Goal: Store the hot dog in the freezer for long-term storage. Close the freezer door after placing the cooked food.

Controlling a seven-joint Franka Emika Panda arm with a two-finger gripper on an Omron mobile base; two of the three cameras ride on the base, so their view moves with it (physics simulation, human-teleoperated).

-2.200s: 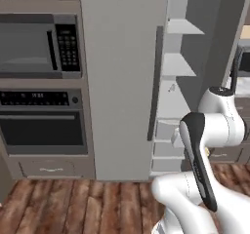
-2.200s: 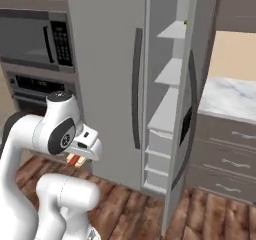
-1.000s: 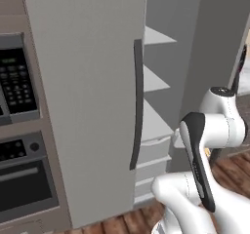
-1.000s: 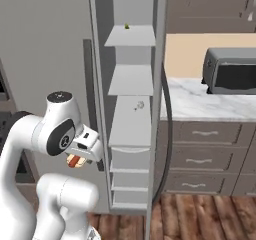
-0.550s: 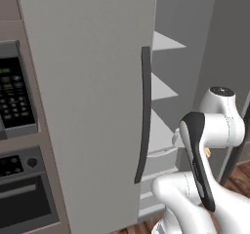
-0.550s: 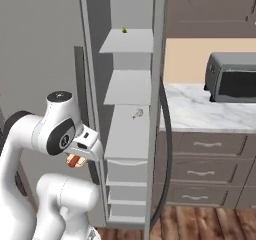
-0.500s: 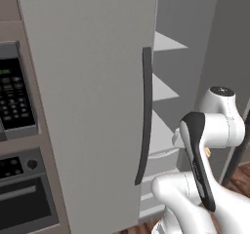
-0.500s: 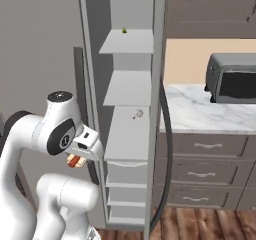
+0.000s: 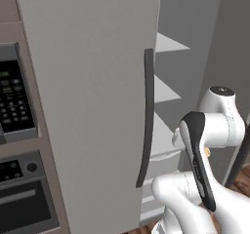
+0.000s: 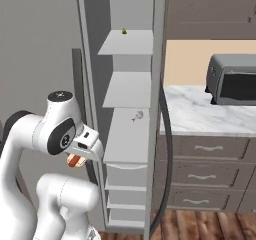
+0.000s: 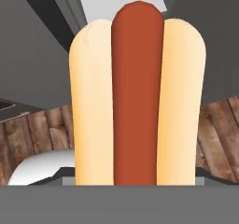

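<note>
Freezer [image 10: 131, 149]: tall light-grey cabinet, its narrow compartment standing open with white shelves and drawers stacked below them.
Wider door [image 9: 88, 106]: shut, flat grey panel with a long dark bar handle, beside the open compartment.
Freezer door [image 10: 162, 129]: swung out toward the robot and seen edge-on, its dark handle curving down at the compartment's right.
Bench [image 10: 200, 111]: marble top right of the freezer, carrying a toaster oven [image 10: 232, 85].
Hand [image 10: 80, 156]: clenched on the hot dog, held low and just outside the compartment at about the height of the lowest broad shelf.
Hot dog [image 11: 137, 97]: tan bun with red-brown sausage, standing lengthwise out from the fingers; a sliver of it shows under the hand in the right base view [image 10: 75, 160].
Step in hand: carrying the food in to a shelf.
Doing it well: judged from here, approach level with the broad shelf, clear of the shelf edge and open door, and release only once the bun rests flat.
</note>
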